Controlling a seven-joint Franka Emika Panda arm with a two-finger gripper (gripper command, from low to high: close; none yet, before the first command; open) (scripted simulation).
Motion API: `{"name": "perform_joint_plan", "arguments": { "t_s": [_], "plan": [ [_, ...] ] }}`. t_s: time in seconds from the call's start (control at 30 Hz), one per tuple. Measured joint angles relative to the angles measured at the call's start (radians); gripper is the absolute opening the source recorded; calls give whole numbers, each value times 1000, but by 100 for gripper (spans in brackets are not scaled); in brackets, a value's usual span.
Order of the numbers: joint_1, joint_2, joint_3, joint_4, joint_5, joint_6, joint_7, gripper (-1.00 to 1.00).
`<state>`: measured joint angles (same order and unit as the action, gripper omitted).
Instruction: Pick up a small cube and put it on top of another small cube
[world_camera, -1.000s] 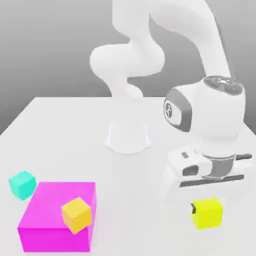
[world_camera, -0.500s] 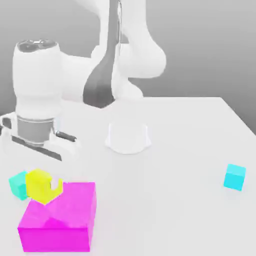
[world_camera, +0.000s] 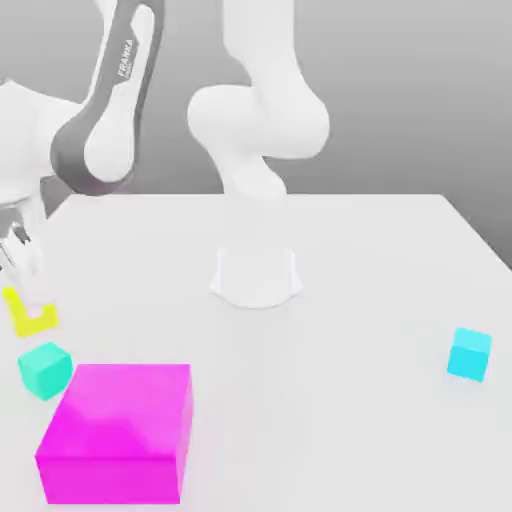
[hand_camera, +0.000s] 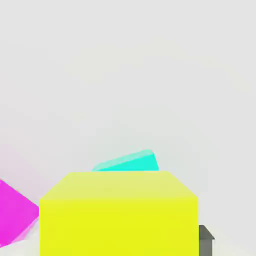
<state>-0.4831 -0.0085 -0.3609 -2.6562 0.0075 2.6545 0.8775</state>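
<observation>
Lemon-yellow small cube hangs pinched in the jaws of the gripper, raised just above the teal-green cube, which rests on the table beside the magenta block.

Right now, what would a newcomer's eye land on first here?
Likely the big magenta block at the front of the white table, on the exterior view's left. Just behind it sits the small teal-green cube, and above that hangs the small lemon-yellow cube, held in the claw. A lone sky-blue cube sits far off at the exterior view's right.
</observation>
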Motion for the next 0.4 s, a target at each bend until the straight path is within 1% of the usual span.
{"name": "perform_joint_plan", "arguments": {
  "t_s": [0.3,0.33,0.4],
  "plan": [
    [-25,147,46,0,125,134,-90,-100],
    [-30,163,53,-1,139,149,-100,100],
    [-30,163,53,-1,139,149,-100,100]
  ]
}}
